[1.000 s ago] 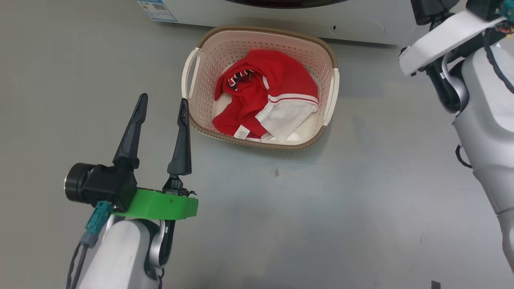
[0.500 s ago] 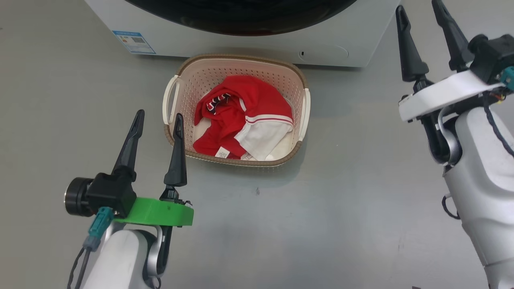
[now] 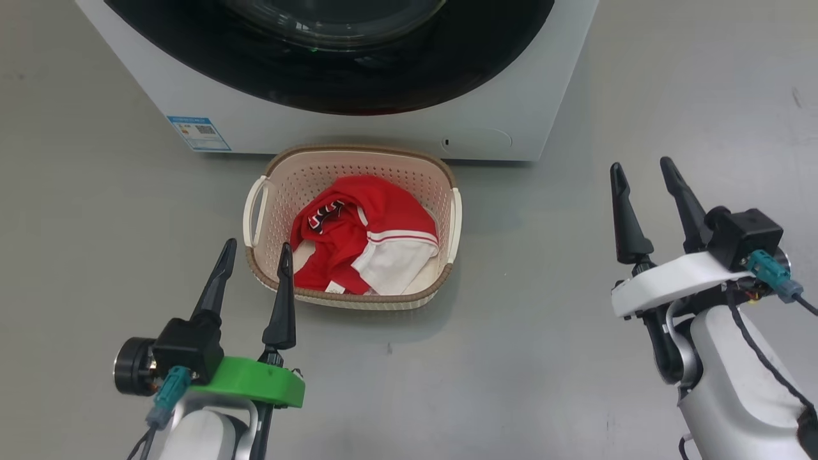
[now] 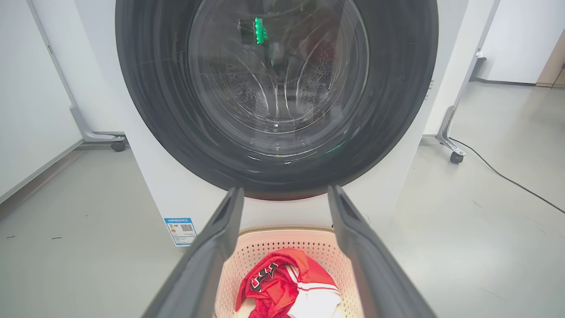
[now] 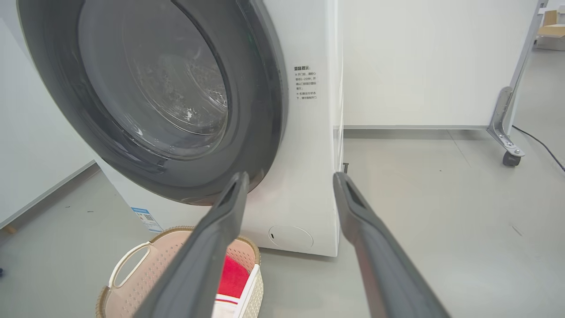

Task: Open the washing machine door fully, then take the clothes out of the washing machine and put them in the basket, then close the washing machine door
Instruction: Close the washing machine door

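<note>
The washing machine (image 3: 358,137) stands ahead, white, and its black-rimmed door (image 3: 447,76) lies shut against the front. On the floor in front of it sits the cream basket (image 3: 358,152) with the red and white clothes (image 3: 377,223) heaped inside. My left gripper (image 3: 257,245) is open and holds nothing, its fingertips just left of the basket's near left corner. My right gripper (image 3: 640,165) is open too, well right of the basket. The left wrist view looks past the left gripper (image 4: 285,191) at the door (image 4: 145,110), the basket (image 4: 287,240) and the clothes (image 4: 287,282).
A grey floor spreads around the machine, with bare room on both sides of the basket. White partition panels on wheeled feet (image 4: 450,150) stand behind and to the sides. A dark cable (image 4: 507,179) runs across the floor at the right.
The head camera has tilted up, bringing more of the machine and its door into view. My right gripper has drawn back from beside the machine, fingers apart.
</note>
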You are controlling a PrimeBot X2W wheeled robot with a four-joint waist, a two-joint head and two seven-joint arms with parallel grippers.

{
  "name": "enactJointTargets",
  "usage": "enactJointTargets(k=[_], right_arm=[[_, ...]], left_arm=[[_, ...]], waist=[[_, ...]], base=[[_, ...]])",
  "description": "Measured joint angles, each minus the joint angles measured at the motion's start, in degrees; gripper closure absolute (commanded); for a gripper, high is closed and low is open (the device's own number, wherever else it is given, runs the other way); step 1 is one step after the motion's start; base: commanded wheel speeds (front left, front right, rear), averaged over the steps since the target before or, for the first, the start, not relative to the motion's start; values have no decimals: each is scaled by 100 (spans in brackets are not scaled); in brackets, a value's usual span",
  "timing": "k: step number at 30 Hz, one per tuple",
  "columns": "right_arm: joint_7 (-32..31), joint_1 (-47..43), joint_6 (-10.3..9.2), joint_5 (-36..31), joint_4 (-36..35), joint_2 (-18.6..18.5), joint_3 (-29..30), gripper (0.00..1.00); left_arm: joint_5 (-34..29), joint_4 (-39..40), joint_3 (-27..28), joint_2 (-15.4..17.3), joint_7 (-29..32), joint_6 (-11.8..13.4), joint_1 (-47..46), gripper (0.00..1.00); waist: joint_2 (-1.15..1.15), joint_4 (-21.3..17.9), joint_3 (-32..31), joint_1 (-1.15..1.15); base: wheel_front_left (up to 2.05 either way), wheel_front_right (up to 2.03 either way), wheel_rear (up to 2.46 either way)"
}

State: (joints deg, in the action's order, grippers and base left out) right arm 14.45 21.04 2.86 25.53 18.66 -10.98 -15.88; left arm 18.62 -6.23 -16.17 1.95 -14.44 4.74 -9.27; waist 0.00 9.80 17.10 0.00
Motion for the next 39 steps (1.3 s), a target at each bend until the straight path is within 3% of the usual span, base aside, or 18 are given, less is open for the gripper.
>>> enactJointTargets(k=[20, 39], right_arm=[[0, -1729, -308, -309, -753, 311, 169, 0], [0, -2284, -411, -458, -1249, 387, 300, 0]], left_arm=[[54, -300, -27, 103, 0, -179, 655, 0], [64, -356, -54, 145, 0, -249, 719, 0]], waist=[[0, -530, -948, 0], [0, -631, -1174, 0]], base=[[0, 0, 0], [0, 0, 0]])
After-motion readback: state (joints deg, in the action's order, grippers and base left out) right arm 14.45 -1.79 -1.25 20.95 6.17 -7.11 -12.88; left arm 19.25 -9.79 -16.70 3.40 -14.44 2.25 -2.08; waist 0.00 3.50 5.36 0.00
